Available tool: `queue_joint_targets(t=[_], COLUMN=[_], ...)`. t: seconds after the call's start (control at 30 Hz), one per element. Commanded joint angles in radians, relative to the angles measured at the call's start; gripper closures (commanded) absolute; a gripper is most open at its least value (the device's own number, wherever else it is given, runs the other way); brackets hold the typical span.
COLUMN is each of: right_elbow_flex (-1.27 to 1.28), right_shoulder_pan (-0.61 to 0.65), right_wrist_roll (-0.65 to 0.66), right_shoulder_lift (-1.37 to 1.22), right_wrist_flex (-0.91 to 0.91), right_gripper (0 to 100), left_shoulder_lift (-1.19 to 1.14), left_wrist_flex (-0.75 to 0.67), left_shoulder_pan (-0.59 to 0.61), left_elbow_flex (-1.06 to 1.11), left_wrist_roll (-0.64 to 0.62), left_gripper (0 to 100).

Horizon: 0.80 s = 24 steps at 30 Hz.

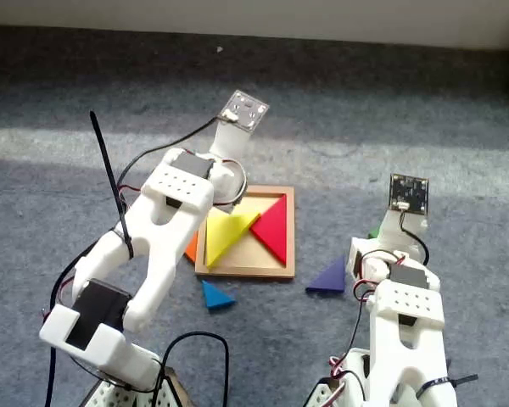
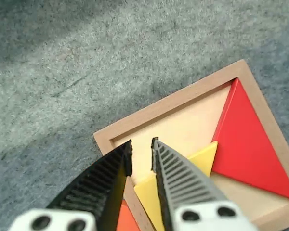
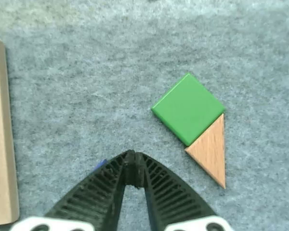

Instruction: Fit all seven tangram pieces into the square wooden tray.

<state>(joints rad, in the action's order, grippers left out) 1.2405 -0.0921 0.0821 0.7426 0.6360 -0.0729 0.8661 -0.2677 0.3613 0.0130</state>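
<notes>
The square wooden tray (image 1: pixel 244 271) lies mid-table and holds a yellow triangle (image 1: pixel 223 234) and a red triangle (image 1: pixel 272 227). In the left wrist view my left gripper (image 2: pixel 141 153) hovers over the tray's (image 2: pixel 168 103) bare corner beside the yellow triangle (image 2: pixel 202 159). Its fingers stand a narrow gap apart with nothing between them. The red triangle (image 2: pixel 245 144) fills the tray's right side. My right gripper (image 3: pixel 133 161) is shut and empty above the carpet. It is a short way from a green square (image 3: pixel 188 108) that touches a wood-coloured triangle (image 3: pixel 211 151).
An orange piece (image 1: pixel 191 248) lies against the tray's left side. A light blue triangle (image 1: pixel 215 295) sits in front of the tray, and a dark blue triangle (image 1: pixel 328 277) lies between the tray and the right arm. Open grey carpet (image 1: pixel 365 110) lies behind the tray.
</notes>
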Motion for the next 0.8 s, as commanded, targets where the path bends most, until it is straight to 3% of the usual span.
queue_joint_targets(t=[0.0,0.33,0.53,0.7,0.77], right_elbow_flex=[-0.007,-0.007,-0.007,-0.007,-0.007], right_shoulder_pan=[-0.007,-0.007,-0.007,-0.007,-0.007], right_wrist_roll=[0.009,0.009,0.009,0.009,0.011], right_shoulder_lift=[0.027,0.025,0.024,0.024,0.024], right_wrist_flex=[-0.016,-0.016,-0.016,-0.016,-0.016], right_gripper=[98.9,98.9,98.9,98.9,98.9], left_shoulder_lift=[0.007,-0.108,-0.243,-0.239,-0.236], left_wrist_flex=[-0.041,-0.038,0.149,0.196,0.218], left_shoulder_pan=[-0.001,-0.05,-0.073,-0.093,-0.116], left_elbow_flex=[0.016,-0.012,-0.193,-0.206,-0.206], left_wrist_roll=[-0.011,-0.008,-0.006,-0.005,-0.005], left_gripper=[91,91,92,92,97])
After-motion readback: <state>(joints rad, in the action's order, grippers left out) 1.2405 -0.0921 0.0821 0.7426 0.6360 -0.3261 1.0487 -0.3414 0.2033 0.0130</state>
